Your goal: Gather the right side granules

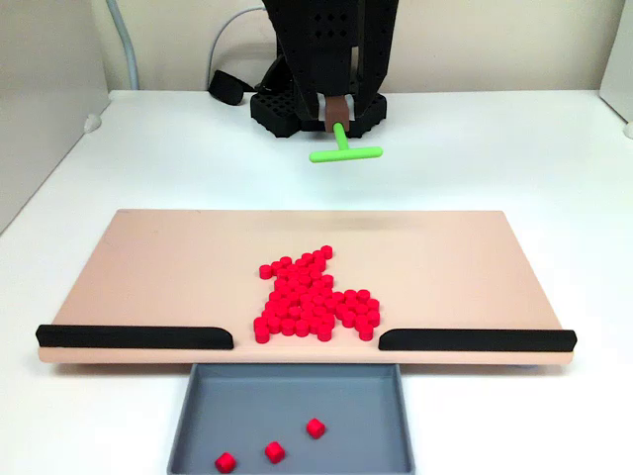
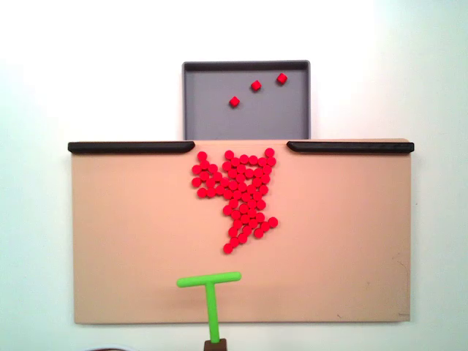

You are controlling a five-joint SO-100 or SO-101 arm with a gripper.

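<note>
The granules [image 1: 312,302] [image 2: 241,194] are small red pellets lying in one cluster in the middle of a beige board [image 1: 455,257] [image 2: 124,234], close to the gap between two black rails. Three more granules [image 1: 275,451] [image 2: 256,85] lie in a grey tray [image 1: 188,421] [image 2: 191,102] beyond that gap. My gripper [image 1: 339,121] [image 2: 213,344] is shut on the stem of a green T-shaped stick [image 1: 345,152] [image 2: 210,289]. The stick's crossbar hangs over the board's edge opposite the tray, apart from the cluster.
Black rails [image 1: 134,336] [image 1: 477,339] line the board's tray-side edge on either side of the gap. The arm's black base [image 1: 297,104] and a black strap with a cable [image 1: 227,89] sit behind the board. White table surrounds the board.
</note>
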